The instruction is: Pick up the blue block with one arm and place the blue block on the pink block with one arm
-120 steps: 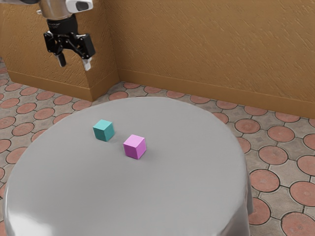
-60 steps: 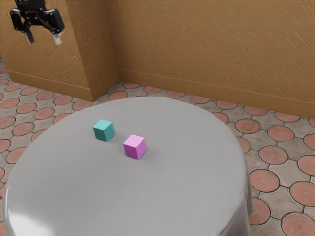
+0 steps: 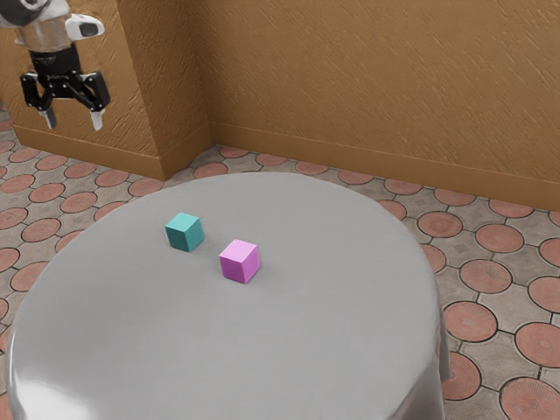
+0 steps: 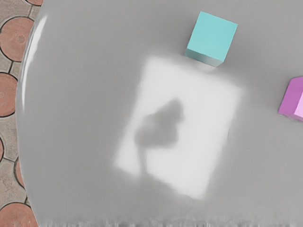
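Carried the gripper (image 3: 73,121) toward the exterior view's left over the last second: up and away first, then back down a little in the last half-second. Ended high over the table (image 3: 306,350), well apart from both blocks. Kept the fingers spread wide, with nothing between them.

Left the blue block (image 3: 185,232) unmoved on the table, near the pink block (image 3: 240,261) but not touching it. Caught both from the wrist camera too, lying apart on the grey top, the blue block (image 4: 211,37) nearer the middle of that view than the pink block (image 4: 293,99).

Gained nothing toward the pickup by this swing, by the look of it. Still needed a reach back over the blue block, a descent with the fingers either side of it, and a squeeze before any stacking on the pink block.
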Motion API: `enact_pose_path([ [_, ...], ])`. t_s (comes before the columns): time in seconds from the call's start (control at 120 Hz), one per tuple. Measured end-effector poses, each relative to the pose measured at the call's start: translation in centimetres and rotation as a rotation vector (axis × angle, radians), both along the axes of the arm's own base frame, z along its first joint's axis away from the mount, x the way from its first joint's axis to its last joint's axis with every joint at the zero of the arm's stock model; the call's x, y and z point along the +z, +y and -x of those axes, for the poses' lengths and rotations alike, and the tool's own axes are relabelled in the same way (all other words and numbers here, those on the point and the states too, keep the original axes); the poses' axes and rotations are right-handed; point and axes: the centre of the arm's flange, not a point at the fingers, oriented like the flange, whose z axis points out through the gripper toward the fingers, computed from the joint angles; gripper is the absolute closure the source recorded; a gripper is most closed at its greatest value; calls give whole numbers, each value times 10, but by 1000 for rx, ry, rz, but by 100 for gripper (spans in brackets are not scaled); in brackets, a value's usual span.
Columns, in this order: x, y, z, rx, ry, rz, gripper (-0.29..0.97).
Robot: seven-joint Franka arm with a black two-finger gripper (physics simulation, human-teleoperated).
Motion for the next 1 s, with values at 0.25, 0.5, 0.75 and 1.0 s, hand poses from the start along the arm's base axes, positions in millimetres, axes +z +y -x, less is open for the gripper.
enact_pose_path([
  [0.25,-103,16,1,11,21,1,0],
  [0.5,-155,17,-45,-100,-49,-20,0],
  [0.75,-194,6,-89,-229,-68,-25,0],
  [1.0,-246,-8,-114,-328,-29,0,0],
])
